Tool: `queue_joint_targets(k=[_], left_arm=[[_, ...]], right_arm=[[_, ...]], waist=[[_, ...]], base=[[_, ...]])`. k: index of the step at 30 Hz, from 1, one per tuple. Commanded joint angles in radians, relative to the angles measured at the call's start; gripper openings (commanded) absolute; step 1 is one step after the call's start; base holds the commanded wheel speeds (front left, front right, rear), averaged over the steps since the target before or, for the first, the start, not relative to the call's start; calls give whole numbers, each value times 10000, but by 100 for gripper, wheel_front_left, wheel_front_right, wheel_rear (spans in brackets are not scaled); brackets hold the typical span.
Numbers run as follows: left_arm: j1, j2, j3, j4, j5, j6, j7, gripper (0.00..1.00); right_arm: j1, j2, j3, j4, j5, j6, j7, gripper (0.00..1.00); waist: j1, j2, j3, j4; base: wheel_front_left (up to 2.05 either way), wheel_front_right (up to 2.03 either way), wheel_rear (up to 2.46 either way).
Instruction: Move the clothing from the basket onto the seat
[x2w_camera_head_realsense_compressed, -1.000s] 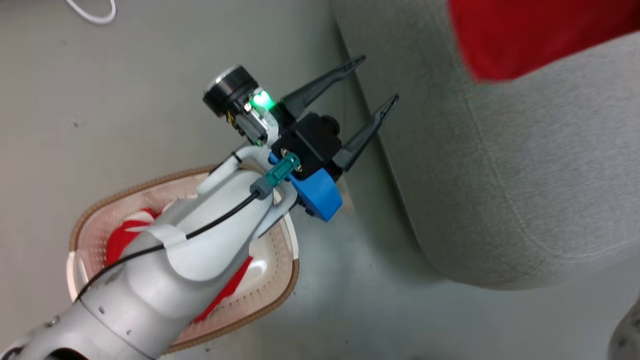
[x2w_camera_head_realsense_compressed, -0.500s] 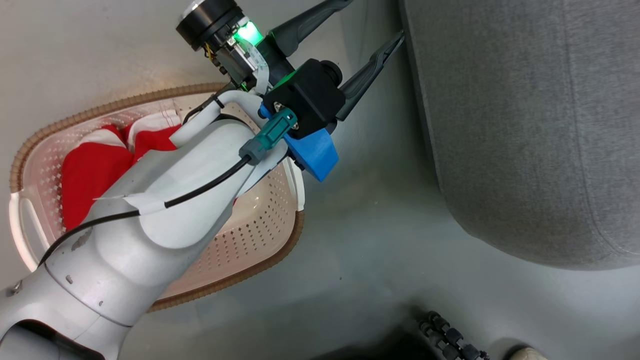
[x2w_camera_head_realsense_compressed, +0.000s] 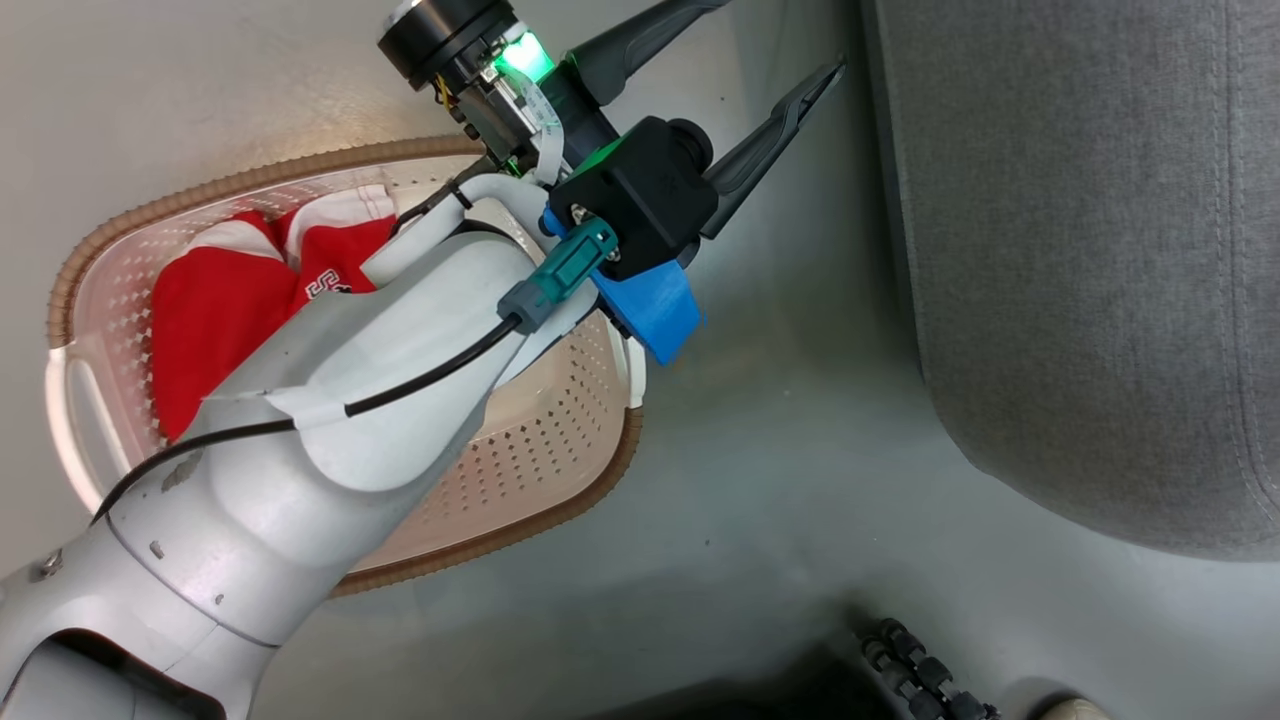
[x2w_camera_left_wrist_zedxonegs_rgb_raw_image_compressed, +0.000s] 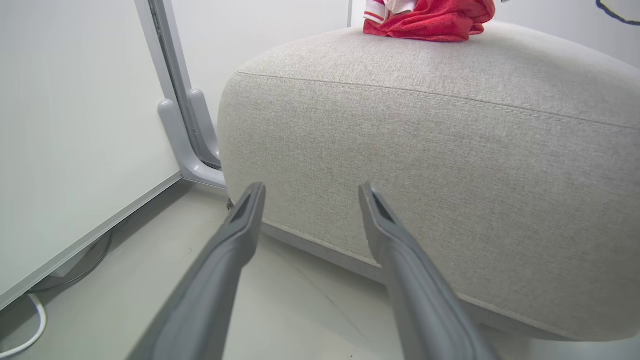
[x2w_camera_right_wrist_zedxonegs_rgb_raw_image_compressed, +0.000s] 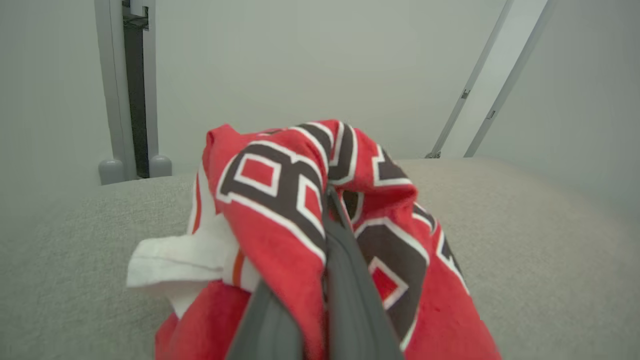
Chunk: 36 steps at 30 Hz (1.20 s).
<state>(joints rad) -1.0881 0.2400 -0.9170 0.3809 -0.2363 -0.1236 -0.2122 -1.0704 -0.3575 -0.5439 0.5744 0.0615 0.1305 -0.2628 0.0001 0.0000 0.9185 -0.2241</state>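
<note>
The cream perforated basket (x2w_camera_head_realsense_compressed: 560, 515) with its brown rim lies on the floor at the left of the head view. A red garment (x2w_camera_head_realsense_compressed: 215, 310) with white trim and small print is inside it, partly hidden by my left forearm. My left gripper (x2w_camera_head_realsense_compressed: 775, 35) hangs open and empty past the basket's far rim, fingers pointing toward the light grey seat (x2w_camera_head_realsense_compressed: 1080, 250). In the left wrist view, this open gripper (x2w_camera_left_wrist_zedxonegs_rgb_raw_image_compressed: 311, 187) faces the seat's side (x2w_camera_left_wrist_zedxonegs_rgb_raw_image_compressed: 450, 175), and red clothing (x2w_camera_left_wrist_zedxonegs_rgb_raw_image_compressed: 430, 17) lies on top. My right gripper (x2w_camera_right_wrist_zedxonegs_rgb_raw_image_compressed: 331, 200) is shut on the red jersey (x2w_camera_right_wrist_zedxonegs_rgb_raw_image_compressed: 280, 190) with dark block letters, low over the seat (x2w_camera_right_wrist_zedxonegs_rgb_raw_image_compressed: 525, 225).
A pale partition panel (x2w_camera_left_wrist_zedxonegs_rgb_raw_image_compressed: 75, 125) with a grey foot (x2w_camera_left_wrist_zedxonegs_rgb_raw_image_compressed: 185, 140) stands left of the seat, and a white cable (x2w_camera_left_wrist_zedxonegs_rgb_raw_image_compressed: 30, 335) lies on the floor by it. A dark ribbed part (x2w_camera_head_realsense_compressed: 920, 670) shows at the head view's bottom edge. Bare floor (x2w_camera_head_realsense_compressed: 780, 450) separates basket and seat.
The head camera has shifted: the basket now shows higher and fuller, and the red clothing on the seat has left that view. My left gripper stays open near the basket's far rim.
</note>
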Motion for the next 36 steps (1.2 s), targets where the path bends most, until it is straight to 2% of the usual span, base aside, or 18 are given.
queue_joint_targets(k=[1, 3, 5, 6, 15, 20, 27, 36], left_arm=[[-155, -16, 42, 36, -53, 27, -71, 100], [-164, -60, 56, 94, -93, 63, -140, 100], [-144, -94, 52, 165, -97, 90, -209, 100], [-119, -107, 57, 199, -98, 109, -248, 100], [543, -267, 268, 506, -379, 326, -505, 100], [1288, -207, 736, 335, -620, 514, -535, 100], [2864, -24, 1925, -186, -761, 796, -540, 100], [5124, -119, 4125, -1486, -285, 1030, -541, 100]], right_arm=[[159, 55, -35, 107, -37, 4, -31, 0], [265, 79, -60, 390, -61, 5, -31, 2], [335, 44, -91, 447, -78, 4, -31, 58], [389, 86, -134, 438, -11, 5, -31, 100], [1957, 374, -9, -888, -377, 4, -33, 100], [3218, 812, 475, -2109, -624, 5, -31, 100], [4782, 1431, 1677, -3634, -438, 4, -31, 100], [6377, 2124, 3185, -4807, -235, 5, -19, 100]], waist=[[-1, 0, -39, 67], [-1, 0, -110, 152], [-1, 0, -213, 226], [-1, 0, -288, 257], [-1, 0, -1678, 397], [-1, 0, -2789, 411], [-1, 0, -4296, 626], [-1, 0, -5890, 1386]], base=[[0, 0, 0], [0, 0, 0], [0, 0, 0], [0, 0, 0], [0, 0, 0], [0, 0, 0], [0, 0, 0], [0, 0, 0]])
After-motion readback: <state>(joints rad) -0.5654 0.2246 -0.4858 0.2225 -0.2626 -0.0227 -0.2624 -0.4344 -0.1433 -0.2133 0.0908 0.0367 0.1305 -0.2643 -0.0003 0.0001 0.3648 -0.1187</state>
